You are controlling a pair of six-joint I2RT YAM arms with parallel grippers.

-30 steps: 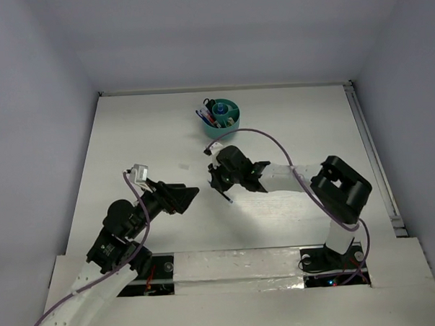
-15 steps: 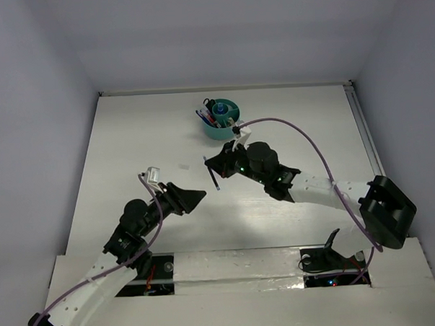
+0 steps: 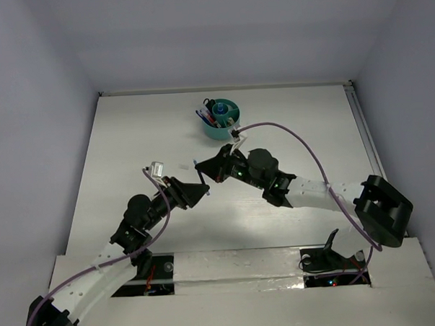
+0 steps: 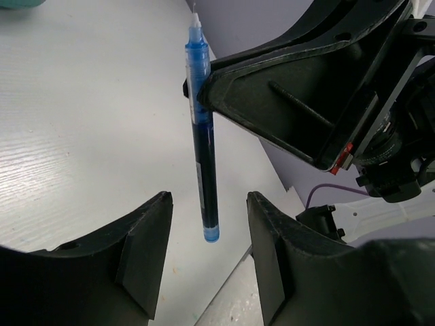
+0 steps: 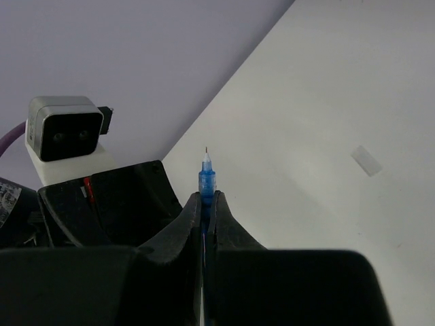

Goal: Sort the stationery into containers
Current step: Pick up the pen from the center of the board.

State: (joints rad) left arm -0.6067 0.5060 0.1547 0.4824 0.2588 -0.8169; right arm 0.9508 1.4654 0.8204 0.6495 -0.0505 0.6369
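Note:
My right gripper (image 5: 204,202) is shut on a dark blue pen (image 5: 206,179), near its tip end, and holds it above the table. In the left wrist view the pen (image 4: 202,136) hangs from the right gripper's black fingers (image 4: 272,95), and its lower end sits between my left gripper's (image 4: 207,204) open jaws without touching them. In the top view the two grippers meet mid-table, right (image 3: 208,170) and left (image 3: 201,192), with the pen (image 3: 201,176) between them. The teal cup (image 3: 221,118) stands at the back with several pens in it.
A tiny pale bit (image 3: 183,165) lies on the table left of the grippers; it also shows in the right wrist view (image 5: 367,161). The left arm's wrist camera (image 5: 64,136) is close by the right gripper. Purple cables arc over both arms.
My right gripper has carried the pen up and left, away from the table, toward the left gripper. My left arm has reached forward, and its open jaws now flank the pen's end.

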